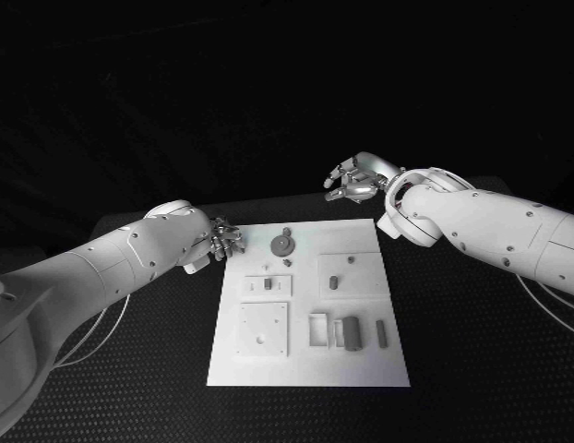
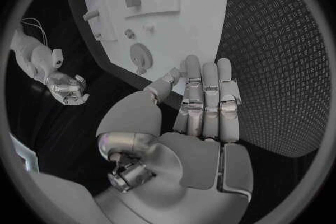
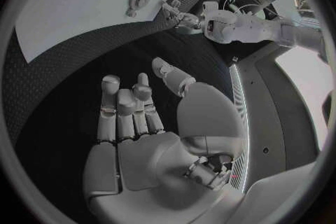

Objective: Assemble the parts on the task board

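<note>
The white task board (image 1: 367,365) lies in the middle of the black table. Grey parts sit on it: a round disc (image 1: 281,243) near the far edge, small pegs (image 1: 350,260), a dark block (image 1: 351,332) and a slim bar (image 1: 380,332) nearer me. My left hand (image 1: 221,242) hovers at the board's far left corner, fingers mostly closed and likely holding something (image 2: 203,112). My right hand (image 1: 358,180) is raised beyond the board's far edge, fingers spread and empty (image 3: 140,123). The disc (image 2: 141,56) lies just past my left fingertips.
Raised white plates with recesses (image 1: 263,328) stand on the board's left half, and a rectangular plate (image 1: 347,274) on its right. Black textured mat (image 1: 473,332) surrounds the board on both sides. The table's far edge (image 1: 260,205) runs just behind the hands.
</note>
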Robot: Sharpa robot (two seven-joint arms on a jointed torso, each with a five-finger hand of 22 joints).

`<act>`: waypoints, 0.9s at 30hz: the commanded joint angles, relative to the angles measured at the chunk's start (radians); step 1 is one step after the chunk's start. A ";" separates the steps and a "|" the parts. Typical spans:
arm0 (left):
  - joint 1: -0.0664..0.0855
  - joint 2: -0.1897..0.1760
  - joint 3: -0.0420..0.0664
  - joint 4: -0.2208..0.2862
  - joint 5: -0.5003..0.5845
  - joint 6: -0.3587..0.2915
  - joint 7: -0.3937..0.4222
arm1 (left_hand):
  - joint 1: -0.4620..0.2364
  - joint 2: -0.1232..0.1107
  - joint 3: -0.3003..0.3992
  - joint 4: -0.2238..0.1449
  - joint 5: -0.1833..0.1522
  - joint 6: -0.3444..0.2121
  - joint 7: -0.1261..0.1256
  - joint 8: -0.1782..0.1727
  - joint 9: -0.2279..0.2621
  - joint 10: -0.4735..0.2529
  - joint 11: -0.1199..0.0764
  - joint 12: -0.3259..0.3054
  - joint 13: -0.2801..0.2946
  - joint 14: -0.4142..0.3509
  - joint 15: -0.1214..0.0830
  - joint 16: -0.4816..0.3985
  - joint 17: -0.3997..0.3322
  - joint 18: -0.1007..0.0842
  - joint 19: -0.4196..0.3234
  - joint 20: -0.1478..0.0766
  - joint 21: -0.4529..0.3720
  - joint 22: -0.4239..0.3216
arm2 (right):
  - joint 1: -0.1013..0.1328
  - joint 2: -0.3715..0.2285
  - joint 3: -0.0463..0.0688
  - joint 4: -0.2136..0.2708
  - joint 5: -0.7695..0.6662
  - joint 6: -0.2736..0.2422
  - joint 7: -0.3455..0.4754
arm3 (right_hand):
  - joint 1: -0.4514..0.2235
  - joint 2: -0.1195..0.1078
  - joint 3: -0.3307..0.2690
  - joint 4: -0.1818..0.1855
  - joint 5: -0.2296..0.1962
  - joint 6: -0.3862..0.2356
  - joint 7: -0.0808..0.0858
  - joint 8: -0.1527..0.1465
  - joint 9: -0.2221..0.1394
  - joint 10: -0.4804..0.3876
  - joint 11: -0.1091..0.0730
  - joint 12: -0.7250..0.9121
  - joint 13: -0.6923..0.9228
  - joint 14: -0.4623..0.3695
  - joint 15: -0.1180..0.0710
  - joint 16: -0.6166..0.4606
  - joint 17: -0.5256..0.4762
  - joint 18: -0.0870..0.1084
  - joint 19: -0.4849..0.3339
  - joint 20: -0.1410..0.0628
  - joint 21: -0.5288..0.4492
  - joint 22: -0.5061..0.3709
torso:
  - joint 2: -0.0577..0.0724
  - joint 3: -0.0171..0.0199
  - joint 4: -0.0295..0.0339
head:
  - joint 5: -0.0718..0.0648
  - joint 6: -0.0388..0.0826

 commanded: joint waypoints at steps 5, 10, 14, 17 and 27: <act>0.003 -0.047 0.004 0.078 0.113 -0.012 -0.016 | 0.011 0.002 0.009 0.000 0.009 0.033 -0.025 0.011 0.025 0.015 -0.004 0.007 0.010 0.017 -0.003 0.008 0.007 -0.003 0.016 -0.004 0.009 0.013 | 0.000 -0.006 0.001 0.004 0.000 0.009 0.007 | -0.003 0.010 -0.005 -0.001 -0.002 0.013 0.019 -0.004 0.002 -0.008 0.000 0.005 -0.001 0.002 -0.004 0.003 -0.001 0.011 0.000 0.004 -0.002 0.009 | 0.000 0.0000 0.0003 | 0.001 -0.001; 0.015 -0.091 0.004 0.155 0.128 -0.025 -0.030 | 0.009 0.000 0.014 0.001 0.021 0.038 -0.029 0.013 0.030 0.021 -0.007 0.010 0.017 0.024 -0.006 0.011 0.011 -0.004 0.022 -0.008 0.012 0.021 | 0.000 -0.012 0.001 0.006 0.000 0.009 0.006 | -0.003 0.010 -0.005 -0.001 -0.002 0.013 0.019 -0.004 0.002 -0.008 0.000 0.005 -0.001 0.002 -0.004 0.003 -0.001 0.011 0.000 0.004 -0.002 0.009 | 0.000 -0.0003 0.0011 | 0.002 -0.003; 0.026 -0.133 0.003 0.230 0.128 -0.038 -0.043 | 0.002 -0.004 0.020 0.000 0.046 0.044 -0.032 0.015 0.036 0.027 -0.011 0.013 0.027 0.032 -0.009 0.013 0.015 -0.005 0.028 -0.012 0.014 0.031 | 0.000 -0.017 0.001 0.009 0.000 0.008 0.005 | -0.003 0.009 -0.005 -0.001 -0.002 0.014 0.019 -0.004 0.002 -0.008 0.000 0.005 -0.002 0.002 -0.004 0.003 -0.001 0.011 0.000 0.004 -0.002 0.009 | -0.001 -0.0002 0.0011 | 0.003 -0.004; 0.031 -0.167 0.002 0.292 0.128 -0.044 -0.058 | -0.003 -0.007 0.023 0.000 0.065 0.048 -0.034 0.016 0.041 0.031 -0.013 0.016 0.033 0.037 -0.011 0.015 0.019 -0.005 0.034 -0.014 0.015 0.038 | 0.000 -0.019 0.001 0.010 0.000 0.008 0.005 | -0.003 0.009 -0.005 -0.002 -0.002 0.014 0.019 -0.004 0.002 -0.008 0.000 0.005 -0.002 0.002 -0.004 0.003 -0.001 0.011 0.000 0.004 -0.002 0.009 | -0.001 -0.0002 0.0006 | 0.004 -0.005; 0.032 -0.231 -0.001 0.429 0.079 -0.076 -0.090 | -0.006 -0.014 0.027 -0.001 0.093 0.053 -0.037 0.017 0.048 0.037 -0.016 0.019 0.043 0.043 -0.014 0.016 0.024 -0.004 0.040 -0.017 0.016 0.049 | 0.000 -0.027 0.001 0.012 0.000 0.010 0.004 | -0.003 0.009 -0.005 -0.002 -0.002 0.014 0.019 -0.004 0.002 -0.008 0.000 0.006 -0.002 0.002 -0.004 0.003 -0.002 0.011 -0.001 0.004 -0.002 0.009 | 0.000 -0.0003 0.0005 | 0.002 -0.011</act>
